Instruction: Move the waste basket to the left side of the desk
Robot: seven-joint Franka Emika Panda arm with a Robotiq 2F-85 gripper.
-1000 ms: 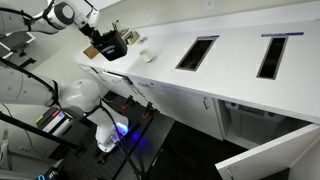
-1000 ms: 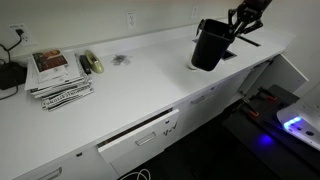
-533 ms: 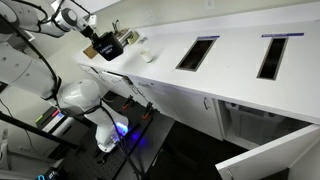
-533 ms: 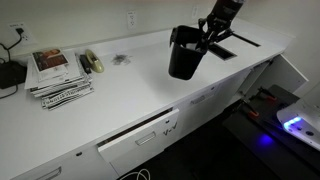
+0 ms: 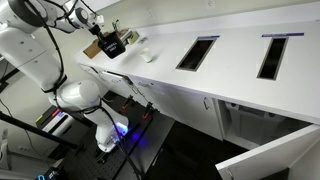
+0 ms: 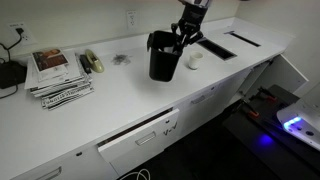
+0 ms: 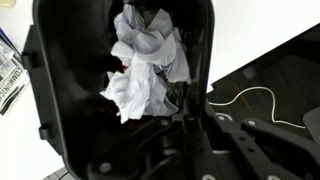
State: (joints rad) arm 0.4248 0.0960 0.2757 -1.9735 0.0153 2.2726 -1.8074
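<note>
One waste basket (image 6: 162,63), one tool (image 6: 182,40)

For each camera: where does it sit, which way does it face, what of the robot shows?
Exterior: high off the counter's end, facing along it; white arm shows.
Exterior: above the counter front, facing across it; the claw and the arm's base show.
Wrist: looks into the waste basket, claw at bottom.
All share the waste basket.

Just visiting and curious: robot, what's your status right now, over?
Gripper shut on waste basket rim. Upright over desk, crumpled paper inside. Magazine stack at far end, well apart.
</note>
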